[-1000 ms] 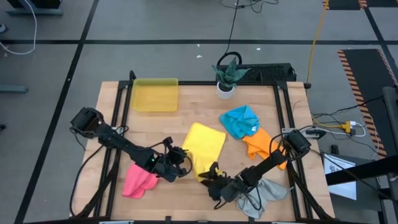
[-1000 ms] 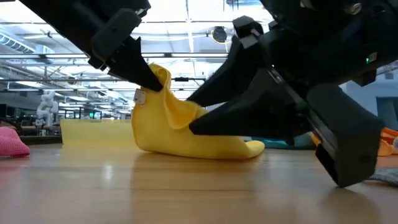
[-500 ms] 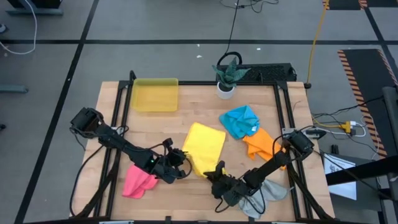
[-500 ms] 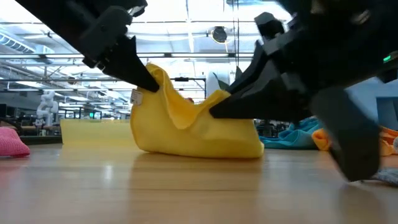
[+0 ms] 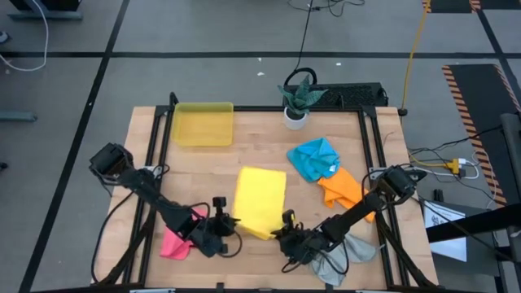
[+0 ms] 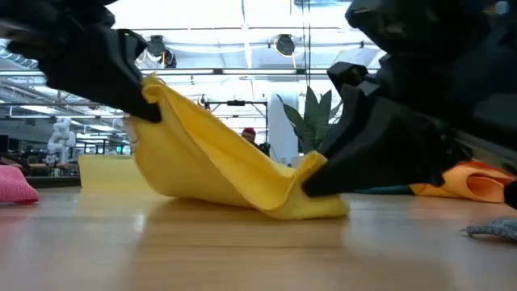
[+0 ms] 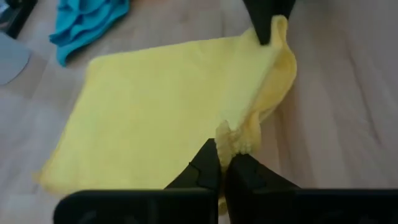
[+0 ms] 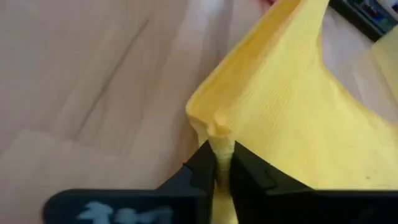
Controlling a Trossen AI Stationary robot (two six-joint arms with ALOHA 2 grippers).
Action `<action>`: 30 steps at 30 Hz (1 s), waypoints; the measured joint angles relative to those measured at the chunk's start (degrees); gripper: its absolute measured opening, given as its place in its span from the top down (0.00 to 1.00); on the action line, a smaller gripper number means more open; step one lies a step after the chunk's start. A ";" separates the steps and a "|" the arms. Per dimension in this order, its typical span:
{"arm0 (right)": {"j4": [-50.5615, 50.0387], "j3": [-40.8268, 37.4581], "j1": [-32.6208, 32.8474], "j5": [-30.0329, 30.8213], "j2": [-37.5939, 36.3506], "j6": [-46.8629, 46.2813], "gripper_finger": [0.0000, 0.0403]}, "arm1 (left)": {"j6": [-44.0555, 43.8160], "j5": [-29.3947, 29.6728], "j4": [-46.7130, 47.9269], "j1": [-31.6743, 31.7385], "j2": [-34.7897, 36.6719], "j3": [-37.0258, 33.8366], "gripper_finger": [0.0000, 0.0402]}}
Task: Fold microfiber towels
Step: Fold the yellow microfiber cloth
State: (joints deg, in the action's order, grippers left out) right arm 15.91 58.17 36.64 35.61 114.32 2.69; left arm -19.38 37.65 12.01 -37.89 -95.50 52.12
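The yellow towel [image 5: 260,199] lies spread on the middle of the table, its far part flat and its near edge raised. My left gripper [image 5: 225,229] is shut on its near left corner. My right gripper [image 5: 285,232] is shut on its near right corner. In the low view the left corner [image 6: 153,90] stands high and the right corner [image 6: 311,166] sits low. A pink towel [image 5: 173,242] lies at the near left, partly under my left arm. Blue [image 5: 316,159], orange [image 5: 336,189] and grey [image 5: 346,254] towels lie on the right. My left gripper pinches the yellow towel's near left corner [image 7: 235,140] between its two fingertips [image 7: 208,165], slanting down from the near left. That corner is lifted off the table. The cloth slopes down from it to the flat far part. My right gripper pinches the towel's near right corner [image 8: 219,134] between its two fingertips [image 8: 204,163], slanting down from the near right. The corner is bunched at the fingertips and sits just above the table. The edge runs up from it toward the other gripper.
A translucent yellow tray [image 5: 202,124] stands at the far left. A potted plant [image 5: 296,102] stands at the far edge. Bare wood shows between the tray and the yellow towel and along the near edge.
My right gripper has taken hold of the towel's near right corner. My left gripper has gone toward the table's near left with its corner. The towel's near edge has been drawn out between the two, and the towel has turned squarer to the table.
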 joint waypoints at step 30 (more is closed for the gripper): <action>1.52 0.22 1.80 1.69 0.70 20.06 0.88 | -2.88 -1.40 1.47 1.11 -2.89 -0.04 0.93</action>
State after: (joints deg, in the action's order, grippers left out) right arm 17.42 58.39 38.44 37.30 115.02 22.75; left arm -22.26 36.25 13.48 -36.77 -98.39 52.07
